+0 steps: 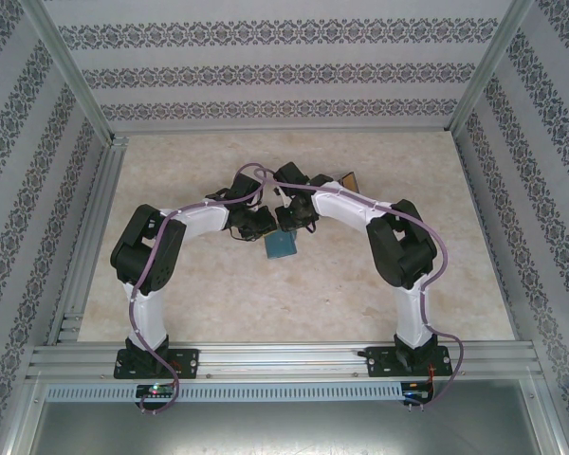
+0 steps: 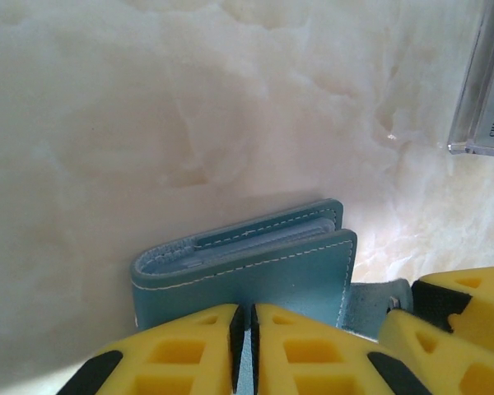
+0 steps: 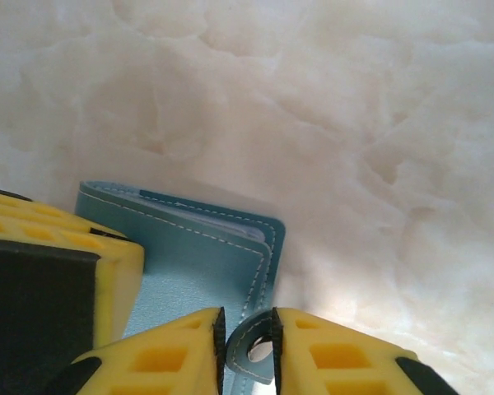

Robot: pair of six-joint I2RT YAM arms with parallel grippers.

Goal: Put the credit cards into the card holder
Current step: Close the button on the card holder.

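Observation:
The card holder point(image 1: 281, 247) is a teal bifold wallet lying folded on the marble table between both arms. In the left wrist view the card holder point(image 2: 255, 259) lies with its fold to the left. My left gripper point(image 2: 247, 350) is slightly open over its cover. In the right wrist view my right gripper point(image 3: 247, 350) is closing on the snap tab of the card holder point(image 3: 202, 247). The right gripper's fingers point(image 2: 465, 317) also show beside the tab. I cannot make out the credit cards for sure; an orange-brown patch point(image 1: 347, 179) sits behind the right arm.
A clear plastic case lies flat on the table just beyond the wallet, to the right in the left wrist view. Patterned walls and metal rails point(image 1: 95, 237) enclose the marble tabletop point(image 1: 294, 303). Both arms arch inward over the table's middle.

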